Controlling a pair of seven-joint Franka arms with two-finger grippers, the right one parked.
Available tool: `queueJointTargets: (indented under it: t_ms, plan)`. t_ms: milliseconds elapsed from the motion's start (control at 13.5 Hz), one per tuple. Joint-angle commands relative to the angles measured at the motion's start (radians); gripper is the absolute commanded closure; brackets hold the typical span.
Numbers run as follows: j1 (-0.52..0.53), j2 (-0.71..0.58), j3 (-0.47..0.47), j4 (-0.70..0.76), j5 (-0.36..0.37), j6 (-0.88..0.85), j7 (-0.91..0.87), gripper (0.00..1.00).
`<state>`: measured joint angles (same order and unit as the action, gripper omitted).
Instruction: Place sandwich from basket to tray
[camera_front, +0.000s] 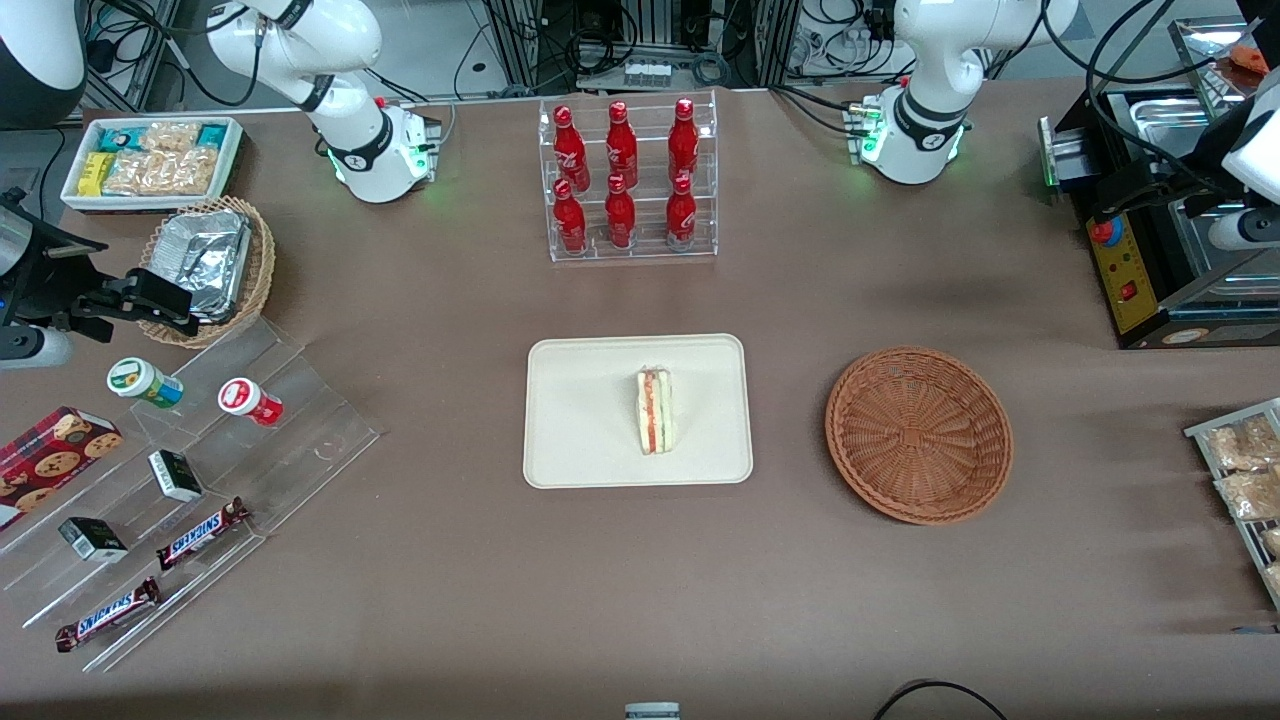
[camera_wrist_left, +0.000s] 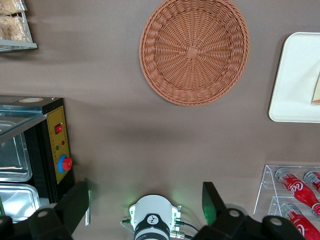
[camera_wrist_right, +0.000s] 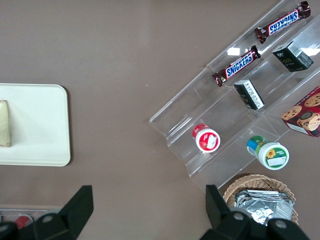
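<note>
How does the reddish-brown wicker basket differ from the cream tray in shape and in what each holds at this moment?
The basket is round, woven and reddish-brown; the tray is rectangular, smooth and cream. The basket holds nothing, while the tray carries the sandwich. Both lie flat on the brown table. The gripper is open, raised well above the table near the basket.

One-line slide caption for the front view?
Sandwich rests on the tray, basket empty, gripper raised with jaws open.
</note>
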<state>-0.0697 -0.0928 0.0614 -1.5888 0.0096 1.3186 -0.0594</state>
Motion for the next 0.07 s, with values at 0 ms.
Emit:
queueJointTargets:
  t_ms: [0]
  plan:
    - [0.002,0.005,0.0,0.006,-0.008,0.004,0.004,0.0]
